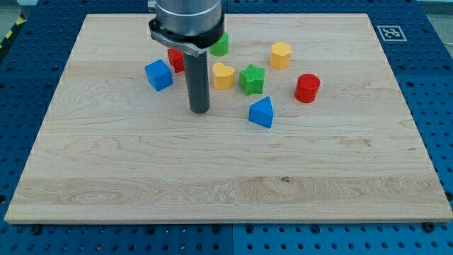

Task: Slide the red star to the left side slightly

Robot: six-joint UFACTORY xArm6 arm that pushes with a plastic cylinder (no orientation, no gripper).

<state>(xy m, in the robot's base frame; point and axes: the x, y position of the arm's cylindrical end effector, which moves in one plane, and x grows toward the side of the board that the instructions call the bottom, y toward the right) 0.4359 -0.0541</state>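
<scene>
Single camera view of the wooden counter (226, 184), a pale board lying on a blue perforated base (432, 28). The arm carries no pincer, so there is no opening or closing to report; it ends in a dark rod whose lower end, my tip (199, 111), rests on the counter's surface left of centre.

The red star (175, 59) lies toward the view's top, left of centre, just behind and to the view's left of the rod. Most of it is hidden by the rod and its grey collar; only a red portion shows, so neither the direction of its points nor any long axis can be made out. My tip stands below and slightly to the view's right of it, apart from it.

A blue cube (158, 74) sits just to the view's left of the red star. To the right of the rod are a yellow heart-shaped block (223, 75) and, touching or nearly touching it, a green star (252, 78). A green block (220, 45), shape unclear, shows beside the collar. Farther right lie a yellow hexagonal block (281, 54), a red cylinder (307, 88) and a blue triangular block (261, 112).

A black-and-white square marker (388, 32) lies beyond the counter's top right corner; no readable writing appears.
</scene>
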